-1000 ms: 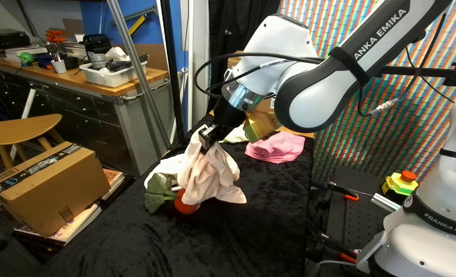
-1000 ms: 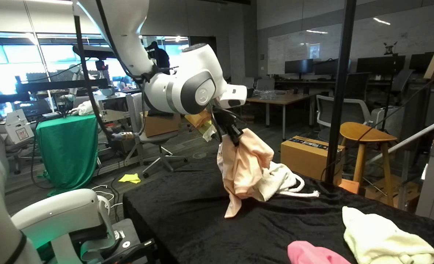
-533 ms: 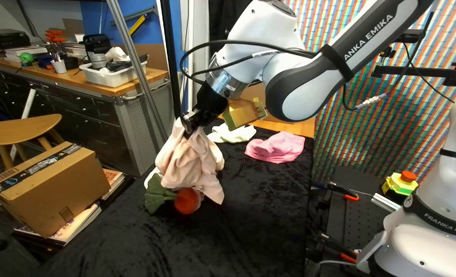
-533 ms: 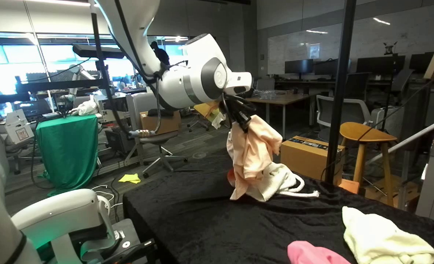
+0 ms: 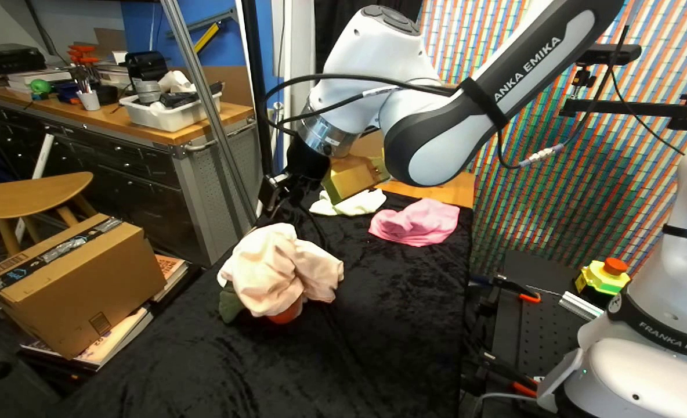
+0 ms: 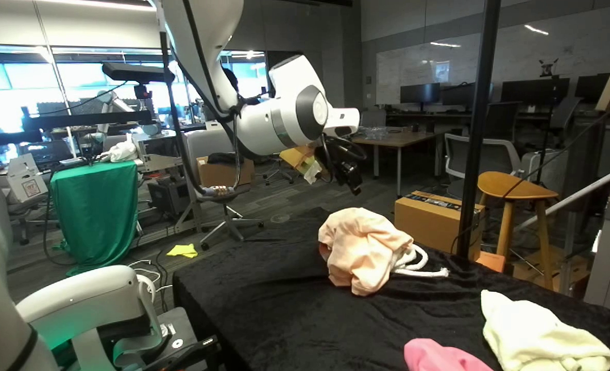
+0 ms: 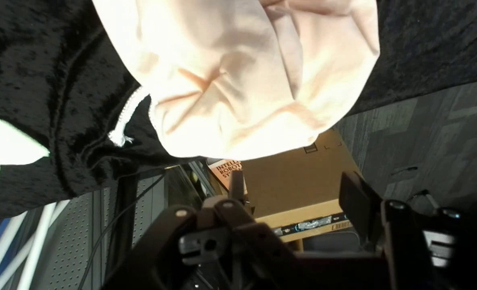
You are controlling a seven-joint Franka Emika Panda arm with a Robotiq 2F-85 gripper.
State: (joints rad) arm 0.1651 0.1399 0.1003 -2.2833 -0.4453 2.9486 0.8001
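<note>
1 peach cloth (image 6: 364, 252), crumpled in a rounded heap on the black-covered counter (image 5: 390, 354), near one edge. In an exterior view the heap is wider than tall, long axis running roughly left to right, 1 flap (image 5: 320, 273) pointing right.

Cloth drapes over 1 red round item (image 5: 286, 315) and 1 green item (image 5: 229, 304); both show only at its lower edge, rest hidden. 1 white rope (image 6: 428, 273) trails out from the heap, loose end pointing away from it.

1 gripper (image 7: 293, 179), above the cloth and apart from it. Released: fingers (image 7: 357, 201) spread, nothing between them.

2 more cloths on the counter, well apart from the heap and near each other: 1 pink cloth (image 5: 416, 222), 1 pale green cloth (image 6: 544, 335).

Off the counter: 1 taped cardboard box (image 5: 76, 284), lying near the heap's side; 1 wooden stool (image 5: 30, 197) past it; 1 yellow box with red button (image 5: 601, 280) near the robot base (image 5: 639, 371).
</note>
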